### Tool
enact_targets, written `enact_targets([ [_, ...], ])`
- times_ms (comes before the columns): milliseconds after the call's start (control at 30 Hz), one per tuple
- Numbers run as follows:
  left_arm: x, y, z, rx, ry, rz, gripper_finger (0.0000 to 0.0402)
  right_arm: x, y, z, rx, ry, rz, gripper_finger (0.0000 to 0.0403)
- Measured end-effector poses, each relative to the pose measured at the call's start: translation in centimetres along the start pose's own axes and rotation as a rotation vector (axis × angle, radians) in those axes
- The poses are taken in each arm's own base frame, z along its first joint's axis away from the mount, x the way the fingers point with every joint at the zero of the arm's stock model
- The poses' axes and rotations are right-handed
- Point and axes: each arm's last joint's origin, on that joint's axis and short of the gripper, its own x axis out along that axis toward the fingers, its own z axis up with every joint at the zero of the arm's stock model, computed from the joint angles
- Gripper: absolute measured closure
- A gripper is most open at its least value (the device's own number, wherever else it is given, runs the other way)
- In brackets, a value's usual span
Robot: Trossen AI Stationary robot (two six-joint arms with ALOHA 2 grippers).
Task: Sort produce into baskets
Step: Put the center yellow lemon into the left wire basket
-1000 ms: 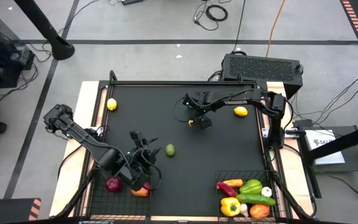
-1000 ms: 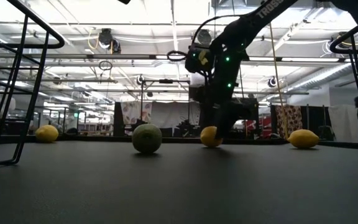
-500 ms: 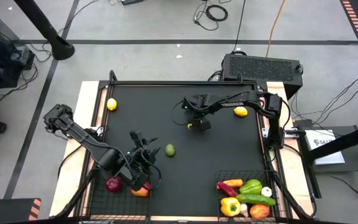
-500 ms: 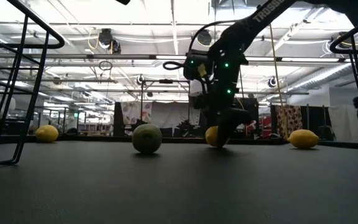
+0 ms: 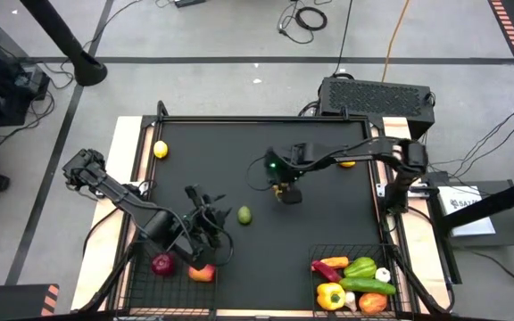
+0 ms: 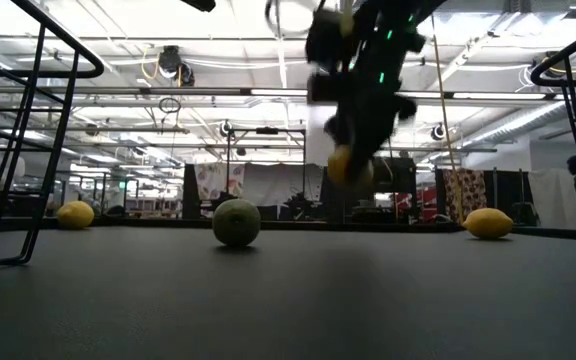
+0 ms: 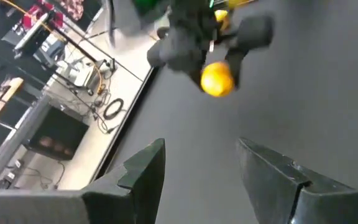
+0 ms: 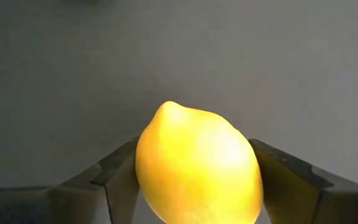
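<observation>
You've got a lemon (image 8: pixel 197 165) pinched in the right gripper (image 5: pixel 283 190) — both fingers pressed flat against its sides across the middle, and in the low view it hangs clear above the mat (image 5: pixel 310 227), roughly mid-table. It's a firm, waxy little thing, I'd judge light but slick and rounded, so that grip across the belly is the right one; squeeze nearer a pointed end and it may squirt out. No need to fear bruising it much.

Your left gripper (image 5: pixel 205 218) waits with its jaws apart and nothing between them, just above the left basket (image 5: pixel 145 278), where a purple onion (image 5: pixel 162 264) and a red apple (image 5: pixel 203 273) sit. The lime (image 5: pixel 244 215) lies on the mat just beside it. One more lemon rests near the far left corner (image 5: pixel 161 150), another (image 5: pixel 350 162) is half-covered by your right arm. The right basket (image 5: pixel 391 259) holds peppers, a cucumber and garlic.

Mind what you can't see — from above the held lemon is mostly hidden under the gripper.
</observation>
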Motion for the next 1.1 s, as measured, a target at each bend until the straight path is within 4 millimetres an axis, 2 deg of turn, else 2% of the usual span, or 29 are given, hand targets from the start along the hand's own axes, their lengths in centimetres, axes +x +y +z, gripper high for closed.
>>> enact_targets([
  [133,-0.2,-0.1,0.0,-0.002,-0.004,-0.005,0.0199,-3.3,1.6,0.8,0.048,-0.185,0.243,0.0141],
  [267,-0.6,-0.7,0.4,-0.058,-0.044,-0.038,0.0196,-5.2,3.2,1.2,0.016,-0.368,0.404,0.0140],
  [400,-0.8,-1.8,1.2,-0.046,-0.106,-0.091,0.0188,-5.6,5.1,1.7,-0.037,-0.597,0.432,0.0140],
  [533,-0.9,-3.6,1.4,0.007,-0.148,-0.118,0.0170,-5.0,6.4,2.0,-0.028,-0.759,0.456,0.0140],
  [800,-0.7,-6.2,1.2,0.034,-0.218,-0.023,0.0108,-4.6,8.1,2.1,-0.052,-0.875,0.488,0.0140],
  [967,-0.6,-7.5,1.6,0.094,-0.276,0.055,0.0100,-5.3,8.5,2.6,-0.078,-0.954,0.488,0.0140],
  [1100,-0.7,-8.1,2.0,0.215,-0.302,0.066,0.0100,-5.2,8.3,2.5,-0.072,-0.941,0.487,0.0140],
])
